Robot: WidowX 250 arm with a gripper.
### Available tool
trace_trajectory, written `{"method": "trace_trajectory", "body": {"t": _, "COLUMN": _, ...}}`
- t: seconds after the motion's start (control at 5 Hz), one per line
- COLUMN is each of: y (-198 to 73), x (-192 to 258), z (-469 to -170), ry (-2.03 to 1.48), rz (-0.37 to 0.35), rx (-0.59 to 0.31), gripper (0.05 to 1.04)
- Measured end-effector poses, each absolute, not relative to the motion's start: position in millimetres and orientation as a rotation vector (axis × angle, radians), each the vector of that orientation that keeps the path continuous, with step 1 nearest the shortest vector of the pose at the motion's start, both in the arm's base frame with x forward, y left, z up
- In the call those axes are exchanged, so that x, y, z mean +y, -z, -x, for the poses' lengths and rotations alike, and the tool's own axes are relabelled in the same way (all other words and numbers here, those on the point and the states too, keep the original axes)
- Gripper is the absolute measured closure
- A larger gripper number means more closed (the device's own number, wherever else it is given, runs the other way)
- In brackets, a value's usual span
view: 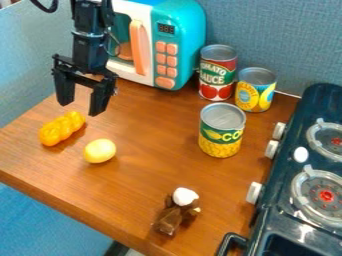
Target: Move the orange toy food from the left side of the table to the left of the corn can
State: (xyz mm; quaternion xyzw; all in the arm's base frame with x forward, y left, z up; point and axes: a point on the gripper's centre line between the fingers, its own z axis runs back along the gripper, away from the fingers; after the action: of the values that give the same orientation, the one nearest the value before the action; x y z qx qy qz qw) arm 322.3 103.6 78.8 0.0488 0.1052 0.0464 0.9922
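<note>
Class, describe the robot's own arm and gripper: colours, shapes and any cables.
The arm is black and blocky, with a black cable looping beside its upper part. The gripper, also black, has two thick, angular fingers below a wide crossbar.

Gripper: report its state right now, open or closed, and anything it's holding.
Gripper: open, fingers spread apart, holding nothing; it hangs near the lumpy yellow-orange piece.

Red can reads TOMATO SAUCE, corn can CO
</note>
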Motion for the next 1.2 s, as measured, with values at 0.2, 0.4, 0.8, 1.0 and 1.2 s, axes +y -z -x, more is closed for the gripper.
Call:
{"method": "trace_trajectory", "body": {"t": 0.2, "y": -65.8, "x": 101.8, "z": -319.3, "ry": -0.088, "rz": -0.087, "rx": 0.246, "gripper": 0.087}}
{"method": "trace_trajectory", "body": {"t": 0.4, "y": -54.4, "x": 101.0, "z": -319.3, "ry": -0.043, "rz": -0.065, "rx": 0.219, "gripper": 0.087}}
{"method": "trace_trajectory", "body": {"t": 0.8, "y": -44.7, "x": 121.9, "z": -319.7, "ry": -0.060, "rz": -0.083, "rx": 0.151, "gripper": 0.087}}
{"method": "trace_trajectory", "body": {"t": 1.0, "y": -48.8, "x": 126.3, "z": -322.0, "ry": -0.090, "rz": -0.106, "rx": 0.143, "gripper": 0.087}}
{"method": "trace_trajectory", "body": {"t": 1.2, "y": -53.7, "x": 137.7, "z": -322.1, "ry": -0.154, "rz": -0.130, "rx": 0.139, "gripper": 0.087}}
